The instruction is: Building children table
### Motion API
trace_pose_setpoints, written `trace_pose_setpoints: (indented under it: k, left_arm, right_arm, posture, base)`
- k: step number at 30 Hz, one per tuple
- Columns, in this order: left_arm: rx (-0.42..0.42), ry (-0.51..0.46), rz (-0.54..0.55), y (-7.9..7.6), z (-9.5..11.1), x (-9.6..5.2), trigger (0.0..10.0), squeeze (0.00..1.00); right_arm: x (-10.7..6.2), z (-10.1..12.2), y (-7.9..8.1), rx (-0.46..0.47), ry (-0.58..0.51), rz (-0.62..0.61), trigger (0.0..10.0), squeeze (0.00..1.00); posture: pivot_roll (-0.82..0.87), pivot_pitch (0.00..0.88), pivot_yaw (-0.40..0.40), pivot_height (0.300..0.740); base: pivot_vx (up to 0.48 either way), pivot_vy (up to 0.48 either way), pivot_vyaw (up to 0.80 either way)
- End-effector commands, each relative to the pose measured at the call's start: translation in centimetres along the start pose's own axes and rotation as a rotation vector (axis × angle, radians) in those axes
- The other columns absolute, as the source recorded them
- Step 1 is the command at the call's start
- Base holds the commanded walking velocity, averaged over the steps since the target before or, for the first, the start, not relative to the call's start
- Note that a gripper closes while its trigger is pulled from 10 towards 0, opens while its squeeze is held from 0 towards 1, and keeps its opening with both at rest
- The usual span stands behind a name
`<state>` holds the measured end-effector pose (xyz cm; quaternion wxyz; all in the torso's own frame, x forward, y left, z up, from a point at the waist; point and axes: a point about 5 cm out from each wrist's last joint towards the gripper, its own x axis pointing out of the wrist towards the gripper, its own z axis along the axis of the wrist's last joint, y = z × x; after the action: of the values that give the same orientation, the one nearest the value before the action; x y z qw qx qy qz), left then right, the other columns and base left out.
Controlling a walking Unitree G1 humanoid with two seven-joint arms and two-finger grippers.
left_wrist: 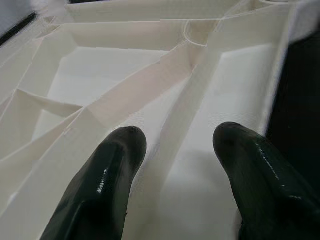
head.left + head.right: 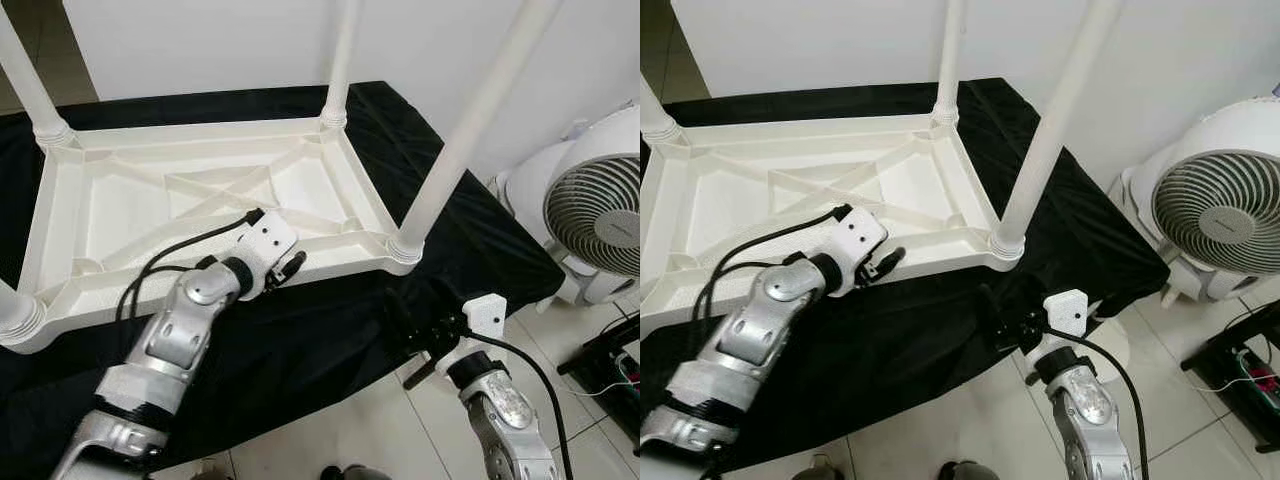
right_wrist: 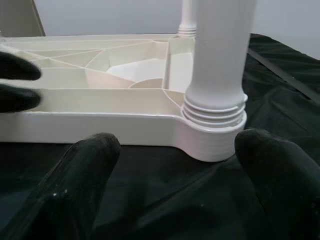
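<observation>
A white plastic children's table [image 2: 345, 262] lies upside down on a black cloth [image 2: 480, 240], with its legs standing up. The near right leg [image 2: 455, 140] sits in its corner socket [image 3: 212, 137]. My left gripper [image 2: 293, 265] hovers at the table's front rim, open. In the left wrist view its fingers [image 1: 112, 160] straddle a white rib of the underside. My right gripper [image 3: 175, 145] is open and low at the cloth's front edge, just in front of the near right leg. Its fingers [image 3: 82, 165] stand on either side of the socket, apart from it.
A white floor fan [image 2: 600, 200] stands to the right on the tile floor [image 2: 370, 420]. A dark rack with cables [image 2: 610, 365] is at the far right. A white wall lies behind the table. The far right leg [image 2: 342, 60] and far left leg [image 2: 30, 85] also stand upright.
</observation>
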<state>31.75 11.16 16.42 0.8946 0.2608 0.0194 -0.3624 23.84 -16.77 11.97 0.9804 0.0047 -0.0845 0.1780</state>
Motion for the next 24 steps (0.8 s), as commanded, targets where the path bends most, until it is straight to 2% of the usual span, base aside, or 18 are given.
trace_pose_setpoints:
  k: [1, 7, 11, 12, 15, 17, 24]
  left_arm:
    - [0.007, -0.039, -0.085, -1.0, 0.3, -0.1, 10.0, 0.00]
    - [-0.046, -0.105, -0.139, -0.4, 0.8, -0.9, 10.0, 0.00]
    - [-0.025, -0.099, -0.154, -0.5, 0.8, -1.0, 10.0, 0.00]
    - [0.006, -0.069, -0.169, -0.7, 0.2, -1.0, 10.0, 0.00]
    - [0.016, -0.061, -0.178, -0.7, 0.0, -1.0, 10.0, 0.00]
    - [0.055, -0.008, -0.186, -0.6, -0.8, -0.8, 10.0, 0.00]
    - [0.034, 0.072, -0.115, 0.4, -1.7, -0.2, 10.0, 0.00]
  right_arm:
    - [-0.3, -0.1, -0.5, 0.001, 0.015, -0.017, 10.0, 0.00]
    - [0.1, -0.3, 0.0, 0.006, 0.014, -0.012, 10.0, 0.00]
    - [0.1, -0.3, 0.2, 0.008, 0.013, -0.005, 10.0, 0.00]
    - [0.3, -0.3, 0.1, 0.004, 0.013, -0.001, 10.0, 0.00]
    - [0.3, -0.3, 0.1, 0.003, 0.013, -0.001, 10.0, 0.00]
    - [0.6, -0.2, -0.1, -0.003, 0.008, -0.002, 10.0, 0.00]
    - [0.6, -0.1, -0.1, -0.013, 0.006, -0.001, 10.0, 0.00]
  posture:
    - [0.02, 0.093, -0.041, 0.740]
    - [0.03, 0.082, -0.036, 0.740]
    - [0.03, 0.082, -0.037, 0.740]
    - [0.03, 0.081, -0.035, 0.740]
    - [0.03, 0.081, -0.035, 0.740]
    - [0.02, 0.085, -0.034, 0.740]
    - [0.02, 0.089, -0.034, 0.740]
  base:
    - [0.000, 0.000, 0.00]
    - [0.000, 0.000, 0.00]
    - [0.000, 0.000, 0.00]
    - [0.000, 0.000, 0.00]
    - [0.000, 0.000, 0.00]
    - [0.000, 0.000, 0.00]
    - [0.000, 0.000, 0.00]
